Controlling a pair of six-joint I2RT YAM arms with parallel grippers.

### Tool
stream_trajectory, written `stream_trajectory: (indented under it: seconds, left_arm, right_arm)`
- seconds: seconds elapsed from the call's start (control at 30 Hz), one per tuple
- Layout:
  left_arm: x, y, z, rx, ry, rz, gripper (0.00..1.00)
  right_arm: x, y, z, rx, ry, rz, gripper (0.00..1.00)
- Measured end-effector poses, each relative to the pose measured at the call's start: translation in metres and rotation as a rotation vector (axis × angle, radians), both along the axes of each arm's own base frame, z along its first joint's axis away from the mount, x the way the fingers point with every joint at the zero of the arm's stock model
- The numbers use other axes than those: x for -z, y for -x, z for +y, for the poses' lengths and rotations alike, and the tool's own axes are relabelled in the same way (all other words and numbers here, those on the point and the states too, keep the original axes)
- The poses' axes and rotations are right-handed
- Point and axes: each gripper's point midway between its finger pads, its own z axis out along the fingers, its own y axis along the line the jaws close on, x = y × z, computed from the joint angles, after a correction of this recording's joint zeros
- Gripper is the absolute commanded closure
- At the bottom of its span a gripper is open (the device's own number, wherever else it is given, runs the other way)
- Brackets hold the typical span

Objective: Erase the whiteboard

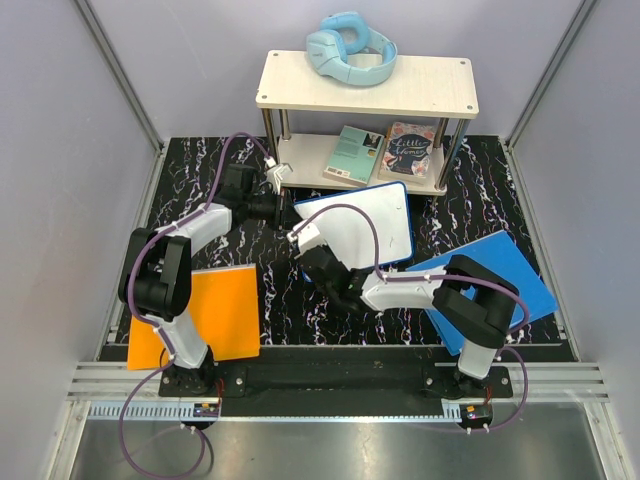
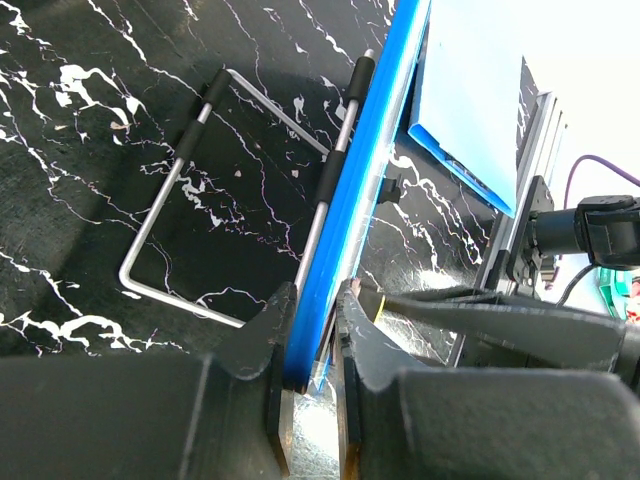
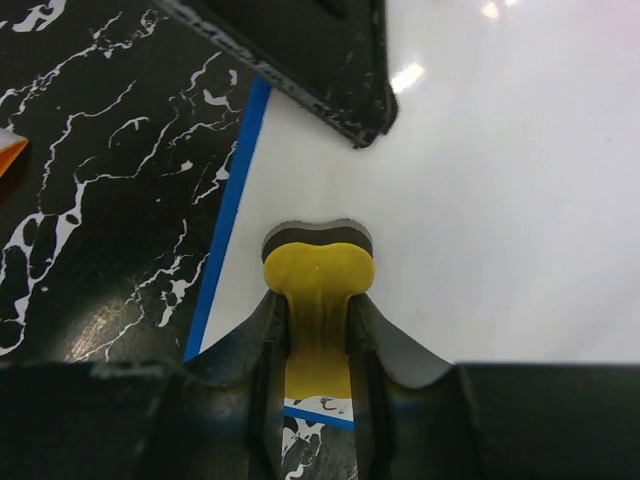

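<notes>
Left arm bracing, right arm wiping the whiteboard.

Past the orange panel (image 1: 215, 310) at the counter's left, the left gripper (image 2: 312, 340) had its jaws clamped narrowly on the blue rim of the whiteboard (image 1: 392, 215), seemingly to keep the board from sliding under pressure. The board sat mid-counter before the shelf (image 1: 365, 90), beside a wire stand (image 2: 190, 200). The right gripper (image 3: 318, 300) had its jaws pinched on a yellow eraser (image 3: 318, 268), dark felt against the white surface near its left edge, probably mid-stroke. A blue panel (image 1: 505, 275) lay at the right.
</notes>
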Motion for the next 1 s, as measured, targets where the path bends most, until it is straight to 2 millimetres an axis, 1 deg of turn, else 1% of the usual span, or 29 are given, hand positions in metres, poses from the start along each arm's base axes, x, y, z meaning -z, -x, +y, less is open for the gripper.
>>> stream_trajectory:
  seconds: [0.07,0.23,0.57,0.77,0.83,0.97,1.0]
  left_arm:
    - [0.0,0.0,0.0,0.001,0.001,0.0,1.0]
    - [-0.001,0.001,-0.001,0.005,0.003,-0.001,1.0]
    - [-0.001,0.001,-0.002,0.011,0.004,-0.006,1.0]
    - [-0.002,0.001,-0.003,0.015,0.005,-0.011,1.0]
    - [-0.002,0.001,-0.003,0.015,0.005,-0.012,1.0]
    - [-0.001,0.001,-0.004,0.015,0.005,-0.012,1.0]
    - [-0.001,0.001,-0.004,0.015,0.005,-0.012,1.0]
  right_arm:
    - [0.002,0.004,0.005,-0.026,0.006,0.004,1.0]
    - [0.015,0.022,0.02,-0.103,0.028,0.032,1.0]
    - [0.019,0.023,0.013,-0.038,-0.04,0.01,1.0]
    - [0.019,0.02,0.003,0.032,-0.103,0.026,1.0]
    - [0.019,0.019,-0.006,0.063,-0.131,0.04,1.0]
    - [0.021,0.012,-0.032,0.138,-0.138,0.057,1.0]
    - [0.022,0.012,-0.036,0.149,-0.139,0.06,1.0]
